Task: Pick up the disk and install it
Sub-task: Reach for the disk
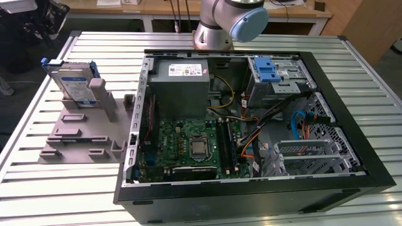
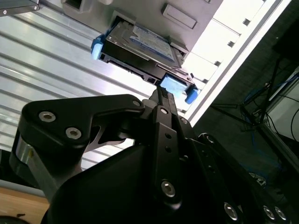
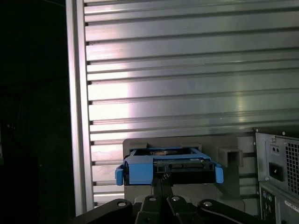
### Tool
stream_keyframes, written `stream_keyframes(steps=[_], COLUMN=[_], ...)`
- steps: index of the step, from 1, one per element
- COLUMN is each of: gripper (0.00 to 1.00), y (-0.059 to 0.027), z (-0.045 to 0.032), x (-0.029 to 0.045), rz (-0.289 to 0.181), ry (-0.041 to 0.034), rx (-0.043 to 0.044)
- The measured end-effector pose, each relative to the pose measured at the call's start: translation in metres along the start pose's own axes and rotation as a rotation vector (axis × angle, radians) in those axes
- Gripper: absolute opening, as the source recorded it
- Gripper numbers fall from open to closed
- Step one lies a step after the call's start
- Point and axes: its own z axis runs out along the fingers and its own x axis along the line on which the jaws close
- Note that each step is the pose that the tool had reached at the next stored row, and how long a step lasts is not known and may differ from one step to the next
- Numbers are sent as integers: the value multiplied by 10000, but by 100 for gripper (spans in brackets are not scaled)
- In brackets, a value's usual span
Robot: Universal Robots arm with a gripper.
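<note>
Noting: disk (image 1: 74, 84) is standing on edge in the grey holder (image 1: 84, 134) on the slatted table (image 1: 56, 197), to the exterior view's left of the open computer case (image 1: 351, 155). The gripper (image 3: 161, 179) is hanging well apart from it, pointing at its upturned edge. The jaws seem to be pressed together on nothing, though the angle is poor. Judging handling: metal drive, stiff, fairly heavy, shock-sensitive (smooth faces, likely slippery). Its blue bracket (image 3: 140, 172) is plastic, so pinching across the flat metal faces near mid-length is looking safest.

Bright glare on slatted table (image 3: 187, 88), pincer (image 2: 162, 93) in shadow
</note>
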Motion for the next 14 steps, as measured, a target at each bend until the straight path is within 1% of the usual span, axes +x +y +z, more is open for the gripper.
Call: stream_keyframes(steps=[6,14], gripper=[11,11], y=[-24,-33], z=[19,37], x=[52,109], rz=[0,-1], ry=[2,1], rx=[0,0])
